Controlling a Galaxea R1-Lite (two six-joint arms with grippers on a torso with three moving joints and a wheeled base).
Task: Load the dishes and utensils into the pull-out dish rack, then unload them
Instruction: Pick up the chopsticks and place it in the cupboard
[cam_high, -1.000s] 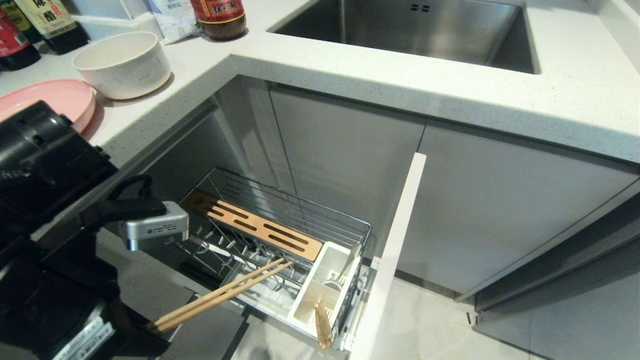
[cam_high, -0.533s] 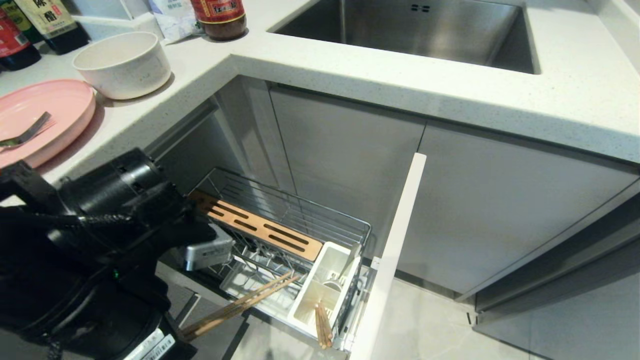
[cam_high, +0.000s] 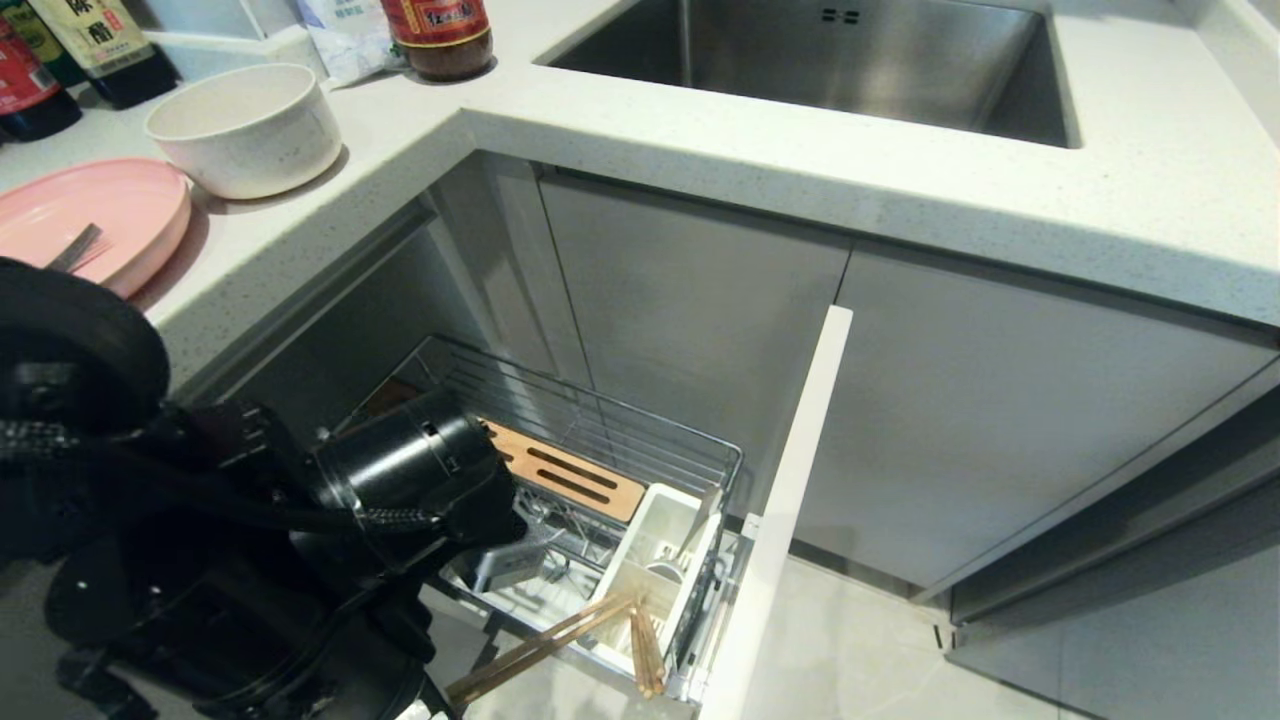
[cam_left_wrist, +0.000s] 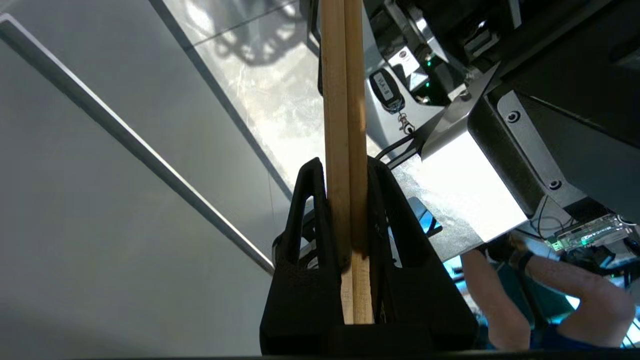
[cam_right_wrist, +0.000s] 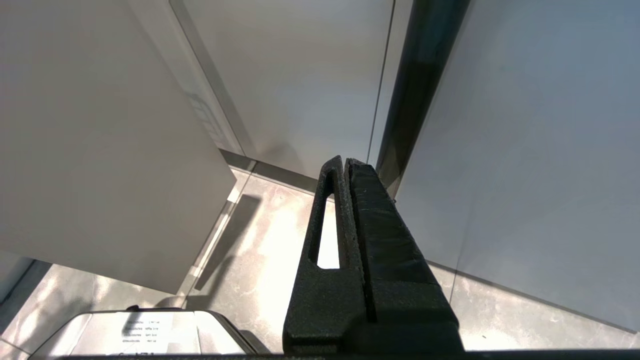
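Observation:
My left gripper (cam_left_wrist: 345, 167) is shut on a pair of wooden chopsticks (cam_left_wrist: 342, 100). In the head view the left arm (cam_high: 400, 480) hangs low over the pull-out dish rack (cam_high: 640, 440), and the held chopsticks (cam_high: 540, 645) slant with their upper ends at the white utensil cup (cam_high: 665, 530). Another pair of chopsticks (cam_high: 645, 650) stands in the cup's near end. The pink plate (cam_high: 120, 205) with the fork (cam_high: 72, 248) on it and the cream bowl (cam_high: 245, 125) sit on the counter at the left. My right gripper (cam_right_wrist: 345, 162) is shut and empty, away from the rack.
The rack's white panel front (cam_high: 790, 480) stands out from the grey cabinet doors. A steel sink (cam_high: 850, 60) and sauce bottles (cam_high: 440, 35) are on the counter behind. A person's arm (cam_left_wrist: 550, 295) shows beside the robot's base in the left wrist view.
The left arm has swung down and to the right over the rack, carrying the chopsticks lower and up to the utensil cup. The plate and fork have not moved.

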